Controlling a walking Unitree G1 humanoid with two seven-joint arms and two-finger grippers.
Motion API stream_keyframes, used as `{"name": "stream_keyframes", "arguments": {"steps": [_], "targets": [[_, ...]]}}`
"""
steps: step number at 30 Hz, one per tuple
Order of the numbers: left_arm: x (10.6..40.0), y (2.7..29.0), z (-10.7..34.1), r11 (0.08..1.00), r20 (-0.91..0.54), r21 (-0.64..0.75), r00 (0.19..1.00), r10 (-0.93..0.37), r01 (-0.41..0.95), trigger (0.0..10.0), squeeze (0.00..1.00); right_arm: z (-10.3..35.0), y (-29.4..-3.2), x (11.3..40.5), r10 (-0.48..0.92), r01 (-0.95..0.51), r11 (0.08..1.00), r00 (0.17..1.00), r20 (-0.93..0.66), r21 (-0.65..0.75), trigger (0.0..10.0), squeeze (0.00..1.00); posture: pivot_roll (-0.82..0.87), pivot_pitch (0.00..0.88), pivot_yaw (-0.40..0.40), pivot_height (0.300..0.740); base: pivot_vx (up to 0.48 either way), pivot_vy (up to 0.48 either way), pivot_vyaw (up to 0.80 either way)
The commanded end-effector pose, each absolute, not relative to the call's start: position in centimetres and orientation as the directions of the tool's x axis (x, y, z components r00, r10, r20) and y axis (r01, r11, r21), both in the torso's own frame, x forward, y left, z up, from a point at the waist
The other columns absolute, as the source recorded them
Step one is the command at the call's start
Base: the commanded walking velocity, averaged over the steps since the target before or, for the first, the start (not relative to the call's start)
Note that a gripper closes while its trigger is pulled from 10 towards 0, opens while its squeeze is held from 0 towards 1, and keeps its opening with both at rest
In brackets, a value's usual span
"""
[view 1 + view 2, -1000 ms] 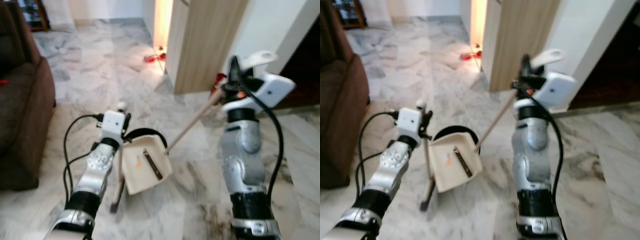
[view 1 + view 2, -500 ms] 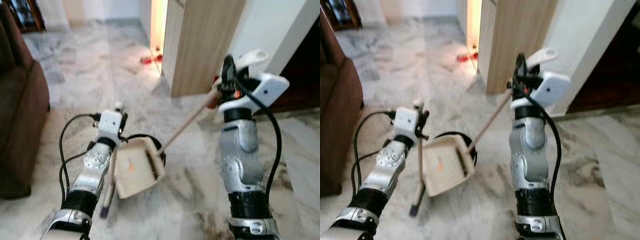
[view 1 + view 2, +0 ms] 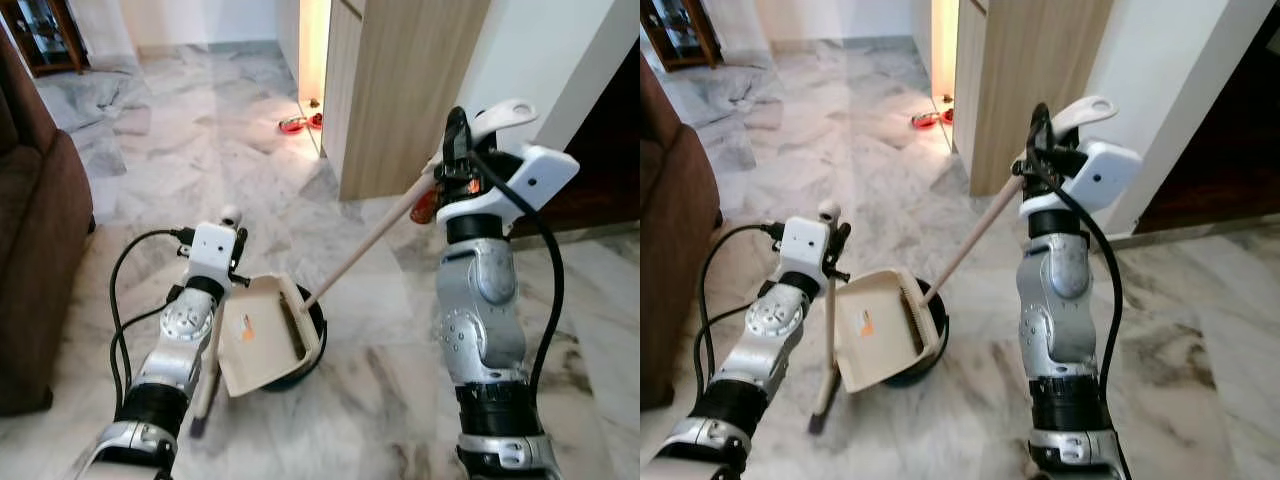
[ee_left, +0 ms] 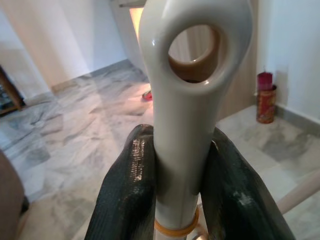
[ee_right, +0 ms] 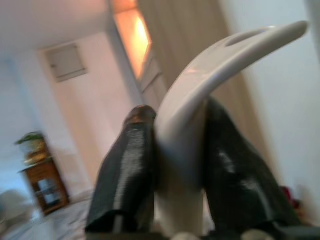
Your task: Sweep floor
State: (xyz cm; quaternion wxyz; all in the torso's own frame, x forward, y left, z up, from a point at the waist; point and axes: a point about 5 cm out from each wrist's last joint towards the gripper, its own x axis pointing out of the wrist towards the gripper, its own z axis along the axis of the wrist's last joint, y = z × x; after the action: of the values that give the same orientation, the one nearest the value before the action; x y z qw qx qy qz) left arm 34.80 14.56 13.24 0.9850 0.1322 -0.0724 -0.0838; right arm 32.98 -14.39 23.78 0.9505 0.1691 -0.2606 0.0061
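Cream dustpan (image 3: 262,338) tilted on marble floor (image 3: 200,170), black round object (image 3: 305,350) beneath. Left pincer (image 4: 182,200) pinching broom handle (image 4: 187,100), forearm angled forward. Right pincer (image 5: 175,175) clamped on dustpan handle (image 3: 370,245), arm raised, elbow bent, beside wooden cabinet (image 3: 400,90).

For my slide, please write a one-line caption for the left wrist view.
Left gripper shut on the cream plastic broom handle, above the grey marble floor.
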Motion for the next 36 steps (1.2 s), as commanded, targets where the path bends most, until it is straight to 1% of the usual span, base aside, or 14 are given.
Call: {"name": "stream_keyframes", "arguments": {"steps": [1, 9, 12, 14, 20, 26, 27, 30, 36], "targets": [[34.9, 15.0, 14.6, 0.952, 0.177, 0.276, 0.967, -0.183, 0.129, 10.0, 0.00, 25.9, -13.8, 32.6, -0.068, -0.145, 0.937, 0.816, 0.574, 0.317, 10.0, 0.00, 0.15, 0.039, -0.034, 0.740, 0.000, 0.000, 0.00], [34.8, 15.0, 14.6, 0.954, 0.183, 0.271, 0.966, -0.183, 0.130, 10.0, 0.00, 26.2, -13.2, 32.5, -0.057, -0.165, 0.934, 0.808, 0.586, 0.318, 10.0, 0.00, 0.15, 0.041, -0.035, 0.740, 0.000, 0.000, 0.00], [34.8, 14.9, 14.7, 0.953, 0.185, 0.271, 0.965, -0.187, 0.133, 10.0, 0.00, 26.5, -12.9, 32.2, -0.055, -0.168, 0.938, 0.793, 0.607, 0.304, 10.0, 0.00, 0.15, 0.042, -0.035, 0.740, 0.000, 0.000, 0.00], [34.7, 14.8, 14.7, 0.953, 0.186, 0.270, 0.964, -0.191, 0.137, 10.0, 0.00, 26.8, -12.2, 31.8, -0.037, -0.185, 0.941, 0.775, 0.630, 0.283, 10.0, 0.00, 0.15, 0.044, -0.035, 0.740, 0.000, 0.000, 0.00], [34.6, 14.5, 14.6, 0.947, 0.187, 0.284, 0.960, -0.207, 0.149, 10.0, 0.00, 27.2, -11.0, 31.5, -0.004, -0.206, 0.948, 0.758, 0.652, 0.244, 10.0, 0.00, 0.15, 0.042, -0.036, 0.740, 0.000, 0.000, 0.00], [34.6, 14.4, 14.6, 0.947, 0.188, 0.283, 0.959, -0.210, 0.152, 10.0, 0.00, 27.8, -10.5, 31.0, -0.027, -0.172, 0.960, 0.727, 0.686, 0.221, 10.0, 0.00, 0.15, 0.041, -0.035, 0.740, 0.000, 0.000, 0.00], [34.6, 14.4, 14.6, 0.946, 0.189, 0.284, 0.958, -0.214, 0.155, 10.0, 0.00, 28.2, -10.2, 30.7, -0.034, -0.144, 0.972, 0.701, 0.713, 0.188, 10.0, 0.00, 0.15, 0.039, -0.035, 0.740, 0.000, 0.000, 0.00], [34.6, 14.3, 14.6, 0.945, 0.189, 0.285, 0.957, -0.219, 0.160, 10.0, 0.00, 28.7, -9.6, 30.2, -0.018, -0.114, 0.985, 0.669, 0.743, 0.127, 10.0, 0.00, 0.15, 0.037, -0.034, 0.740, 0.000, 0.000, 0.00], [34.5, 14.1, 14.6, 0.941, 0.188, 0.292, 0.955, -0.229, 0.169, 10.0, 0.00, 29.2, -8.9, 29.6, -0.010, -0.085, 0.993, 0.626, 0.779, 0.081, 10.0, 0.00, 0.15, 0.038, -0.036, 0.740, 0.000, 0.000, 0.00]]}}
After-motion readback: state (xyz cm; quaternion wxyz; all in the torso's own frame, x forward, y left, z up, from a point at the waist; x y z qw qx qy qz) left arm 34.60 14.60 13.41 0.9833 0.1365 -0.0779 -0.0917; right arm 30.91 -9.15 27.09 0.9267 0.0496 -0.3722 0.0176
